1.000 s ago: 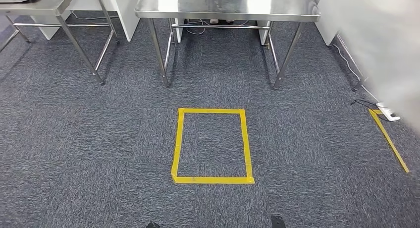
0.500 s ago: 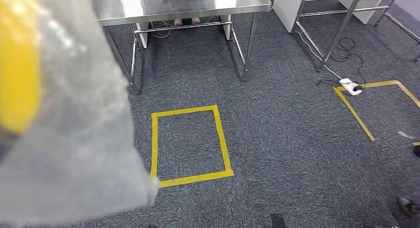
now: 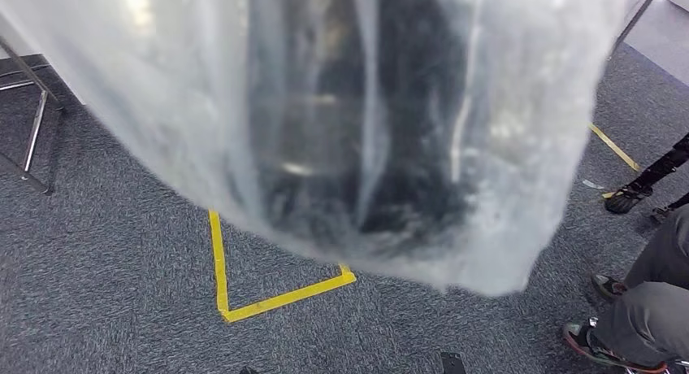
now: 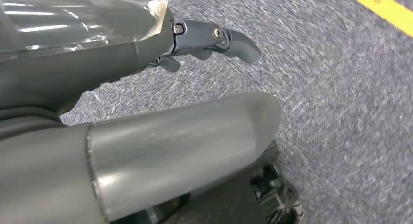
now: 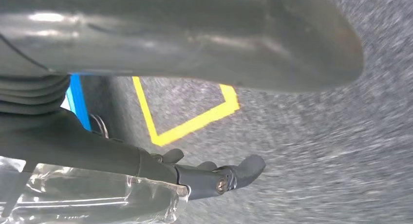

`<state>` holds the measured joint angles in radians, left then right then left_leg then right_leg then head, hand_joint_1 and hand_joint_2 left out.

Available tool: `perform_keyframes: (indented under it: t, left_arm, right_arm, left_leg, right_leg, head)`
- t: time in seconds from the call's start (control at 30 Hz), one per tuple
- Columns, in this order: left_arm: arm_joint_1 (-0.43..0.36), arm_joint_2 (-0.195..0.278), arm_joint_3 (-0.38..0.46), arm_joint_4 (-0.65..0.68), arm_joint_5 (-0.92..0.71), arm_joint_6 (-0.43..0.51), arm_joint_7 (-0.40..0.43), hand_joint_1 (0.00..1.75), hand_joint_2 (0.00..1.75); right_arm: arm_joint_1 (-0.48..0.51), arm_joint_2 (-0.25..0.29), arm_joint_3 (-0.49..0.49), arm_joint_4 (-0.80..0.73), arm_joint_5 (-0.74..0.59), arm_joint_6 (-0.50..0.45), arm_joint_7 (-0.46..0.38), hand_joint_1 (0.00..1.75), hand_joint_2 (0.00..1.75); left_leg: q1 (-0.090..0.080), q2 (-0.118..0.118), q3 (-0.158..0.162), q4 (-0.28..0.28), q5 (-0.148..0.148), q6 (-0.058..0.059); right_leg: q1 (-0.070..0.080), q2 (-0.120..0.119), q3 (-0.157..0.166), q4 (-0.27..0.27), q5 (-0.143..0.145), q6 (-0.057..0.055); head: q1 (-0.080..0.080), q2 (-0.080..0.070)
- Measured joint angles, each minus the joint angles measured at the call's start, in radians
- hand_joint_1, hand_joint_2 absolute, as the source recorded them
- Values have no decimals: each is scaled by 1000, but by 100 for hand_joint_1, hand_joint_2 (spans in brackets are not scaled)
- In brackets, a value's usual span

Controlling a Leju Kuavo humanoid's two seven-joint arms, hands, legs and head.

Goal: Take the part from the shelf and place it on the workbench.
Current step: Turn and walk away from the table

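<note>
Grey carpet [image 3: 122,252] with yellow tape [image 3: 218,264] seen from head; loose clear plastic hanging close before camera; person's legs [image 3: 642,309] at right. Left wrist: left hand [image 4: 146,44] open and empty above the carpet. Right wrist: right hand [image 5: 160,173] open and empty above the carpet.

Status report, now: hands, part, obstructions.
Left hand and right hand are both open and empty; loose clear plastic hangs close before the head camera. A person's legs on the carpet, front right.
</note>
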<state>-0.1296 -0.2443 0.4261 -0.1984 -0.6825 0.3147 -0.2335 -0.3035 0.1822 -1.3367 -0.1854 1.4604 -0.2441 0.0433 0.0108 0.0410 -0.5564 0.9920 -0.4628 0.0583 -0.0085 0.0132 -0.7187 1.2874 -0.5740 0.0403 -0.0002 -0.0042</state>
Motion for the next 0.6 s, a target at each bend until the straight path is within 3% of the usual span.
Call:
perform_keyframes:
  t: [0.03,0.07,0.13,0.2,0.27,0.3,0.37,0.43,0.5,0.53,0.6]
  left_arm:
    - [0,0,0,0,0,0,0,0,0]
    - [0,-1,0,0,0,0,0,0,0]
    - [0,-1,0,0,0,0,0,0,0]
    - [0,-1,0,0,0,1,0,0,0]
    - [-2,-2,0,0,1,2,0,0,0]
    - [-3,-3,0,-1,1,3,-1,0,0]
    - [-3,-4,0,-1,2,6,-4,0,0]
    - [2,-4,0,-1,3,11,-9,0,0]
    - [11,-3,0,0,2,19,-15,0,0]
    - [15,-2,0,0,1,26,-19,0,0]
    - [21,1,0,0,-4,41,-25,0,0]
  right_arm:
    - [2,-1,0,0,0,0,0,0,0]
    - [3,-2,0,0,0,0,0,0,0]
    - [1,-5,0,0,0,0,0,0,0]
    - [-3,-5,0,0,1,1,0,0,0]
    - [-1,-6,0,0,2,2,0,0,0]
    - [0,-6,0,0,2,4,0,0,0]
    - [1,-6,0,0,5,7,0,0,0]
    - [0,-6,0,0,8,11,0,0,0]
    - [3,-6,0,0,8,13,0,0,0]
    - [6,-6,0,0,7,14,0,0,0]
    - [10,-8,1,0,5,16,1,0,0]
  left_leg:
    - [1,14,0,0,-1,-1]
    - [1,27,1,1,-2,-4]
    - [-1,51,6,3,-8,-14]
    - [-5,72,12,6,-13,-27]
    - [-5,91,17,5,-15,-38]
    - [-1,87,18,8,-20,-45]
    - [7,37,1,56,-61,-55]
    - [10,-25,-51,180,-136,-58]
    - [10,-42,-103,292,-178,-58]
    - [11,-44,-109,304,-172,-58]
    - [15,-57,-64,211,-107,-56]
  right_leg:
    - [-6,-4,6,-6,7,12]
    - [-12,-14,34,-57,29,25]
    - [-17,-65,122,-211,81,42]
    - [-12,-95,166,-295,109,34]
    - [-8,-74,162,-299,114,16]
    - [-13,-62,161,-300,117,9]
    - [-23,-39,161,-303,124,-11]
    - [-24,-15,157,-304,129,-25]
    - [-21,13,154,-304,131,-29]
    - [-20,28,153,-303,132,-29]
    - [-22,59,153,-298,133,-27]
  head:
    - [2,0]
    - [4,0]
    - [10,0]
    - [12,0]
    - [6,0]
    - [2,0]
    - [-4,0]
    - [-12,0]
    - [-15,0]
    - [-16,0]
    - [-16,0]
